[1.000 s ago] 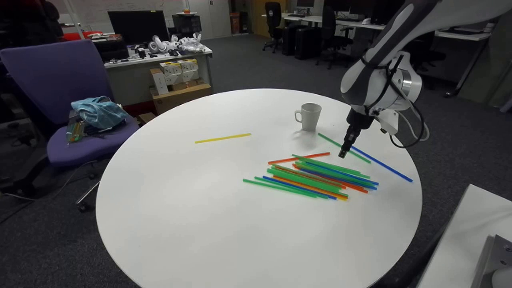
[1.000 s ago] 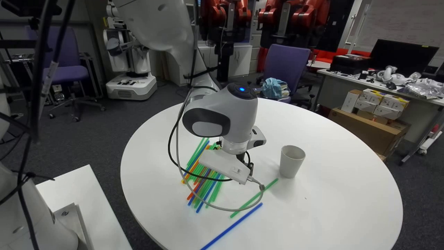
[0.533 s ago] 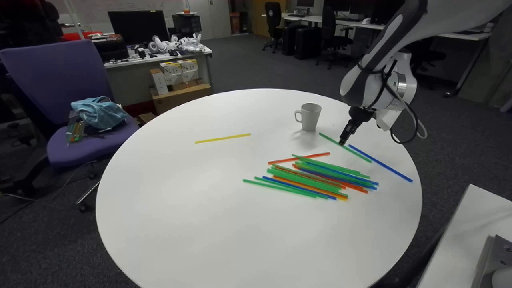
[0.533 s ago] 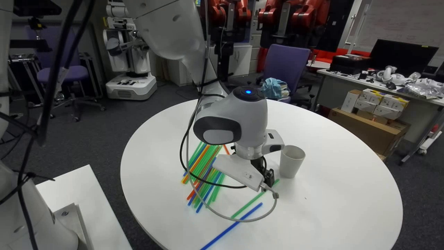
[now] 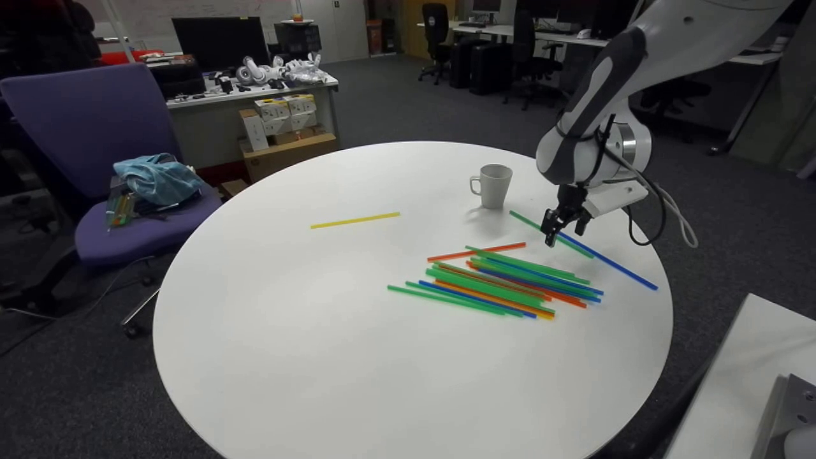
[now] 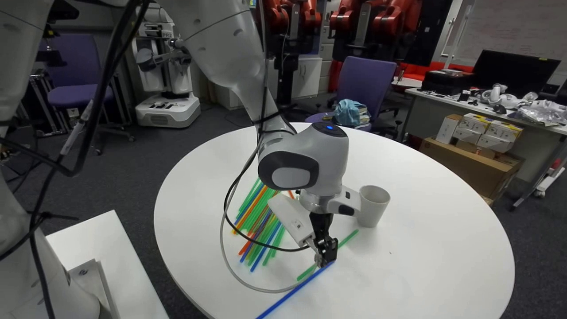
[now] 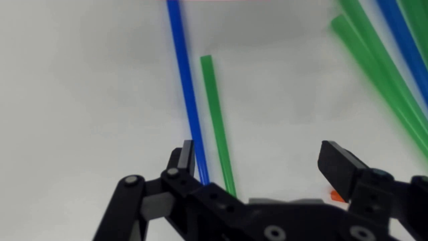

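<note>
Tool spread, nothing held | just rotated over worktop | green straw and blue straw, the latter reaching near worktop's edge, now framed within tool's gap

In the wrist view the hand hides the lower ends of the blue straw and the green straw; the top edge crops the blue one. Only the tip of a red-orange straw shows. In an exterior view, the arm covers part of the straw pile, and the mug has its handle hidden.
</note>
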Available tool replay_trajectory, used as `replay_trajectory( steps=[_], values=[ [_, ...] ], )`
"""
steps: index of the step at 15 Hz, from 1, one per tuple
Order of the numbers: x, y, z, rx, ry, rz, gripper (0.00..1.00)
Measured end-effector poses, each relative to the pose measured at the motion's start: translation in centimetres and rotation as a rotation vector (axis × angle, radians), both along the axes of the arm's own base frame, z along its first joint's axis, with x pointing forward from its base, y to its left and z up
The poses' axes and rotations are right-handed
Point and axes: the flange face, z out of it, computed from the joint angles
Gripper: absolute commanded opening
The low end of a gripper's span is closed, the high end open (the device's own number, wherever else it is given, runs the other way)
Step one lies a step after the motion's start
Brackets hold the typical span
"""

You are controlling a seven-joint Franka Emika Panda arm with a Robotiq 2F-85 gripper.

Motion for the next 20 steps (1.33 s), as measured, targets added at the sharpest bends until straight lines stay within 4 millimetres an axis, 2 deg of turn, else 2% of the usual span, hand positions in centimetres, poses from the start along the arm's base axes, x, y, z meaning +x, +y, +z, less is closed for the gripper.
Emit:
replay_trajectory(
  steps=[3,6,11,17,18,19,20],
  values=[
    [1.3,1.2,0.3,0.012,0.004,-0.164,1.0],
    [2.1,1.4,0.2,0.016,0.0,-0.282,1.0],
    [2.2,0.1,0.2,0.017,-0.001,-0.251,1.0],
    [1.3,-2.2,0.0,0.019,0.012,-0.168,1.0],
    [1.3,-2.4,-0.1,0.02,0.013,-0.158,0.95],
    [1.2,-2.4,-0.2,0.022,0.015,-0.147,0.73],
    [1.1,-2.3,-0.2,0.025,0.016,-0.136,0.71]
  ],
)
